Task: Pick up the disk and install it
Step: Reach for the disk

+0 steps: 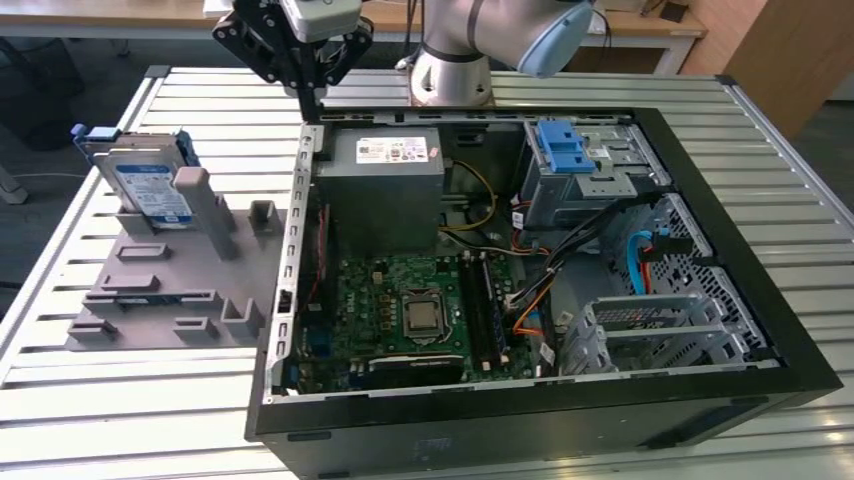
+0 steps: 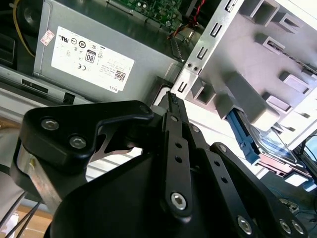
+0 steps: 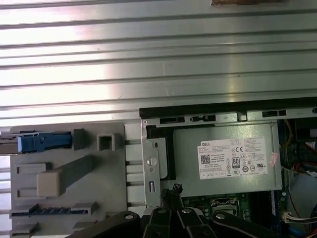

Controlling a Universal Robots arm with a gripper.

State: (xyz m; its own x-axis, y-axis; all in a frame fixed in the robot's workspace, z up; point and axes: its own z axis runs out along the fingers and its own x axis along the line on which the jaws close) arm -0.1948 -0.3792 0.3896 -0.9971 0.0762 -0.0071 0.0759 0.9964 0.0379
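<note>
Disk [image 1: 144, 190], apparently part-hidden behind fixture [image 1: 160, 290]

Counts, by kind.
- Disk [image 1: 144, 185]: 1.
- Grey fixture plate [image 1: 167, 300]: 1.
- Open computer case [image 1: 534, 425]: 1.
- Inside case:
  - power-supply box [image 1: 384, 200]: 1, carrying 1 white sticker [image 1: 392, 150]
  - green motherboard [image 1: 400, 300]: 1
  - processor socket [image 1: 424, 317]: 1
  - blue latch [image 1: 566, 148]: 1
  - perforated metal cage [image 1: 654, 325]: 1
  - cables and slots: too tangled and small to count
- Robot arm [image 1: 461, 50]: 1.
- End effector [image 1: 311, 108]: 1.
- Slatted desk [image 1: 134, 420]: 1.
</note>
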